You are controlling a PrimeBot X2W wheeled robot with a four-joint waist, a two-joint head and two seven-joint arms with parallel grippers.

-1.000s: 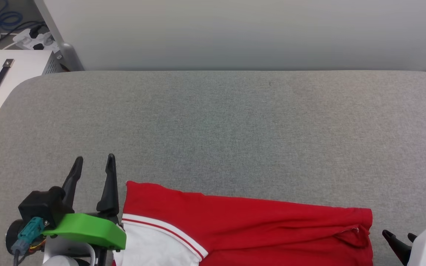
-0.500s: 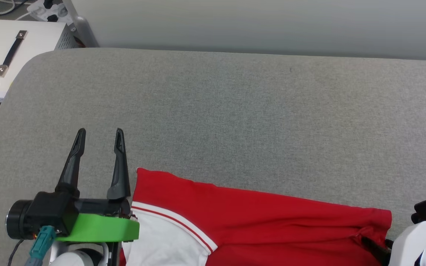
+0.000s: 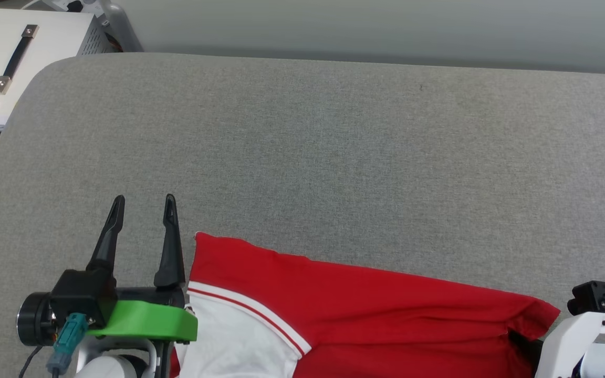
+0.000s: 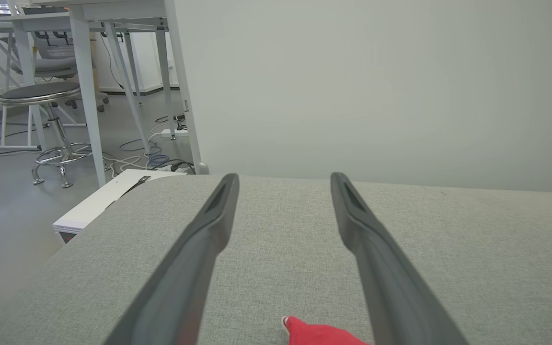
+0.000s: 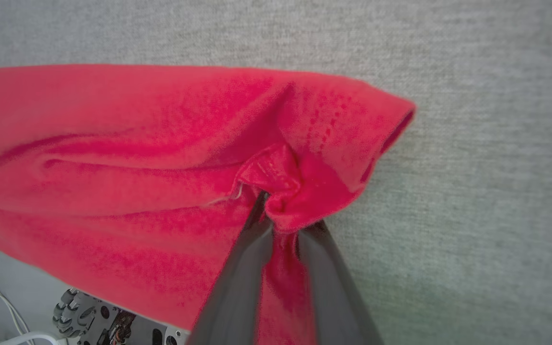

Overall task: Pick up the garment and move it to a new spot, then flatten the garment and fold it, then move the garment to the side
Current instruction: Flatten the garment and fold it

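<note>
Garment (image 3: pixel 376 310) sits pinched in right end effector (image 5: pixel 288 215), left end effector (image 3: pixel 144 199) spread wide beside it.

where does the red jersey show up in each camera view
Head view: the jersey lies along the bottom edge, right of the left gripper.
Left wrist view: one small red corner at the bottom edge, between the fingers.
Right wrist view: across the left and centre, a fold pinched by the right gripper.
Shared landmark: the grey table cover beneath it.
</note>
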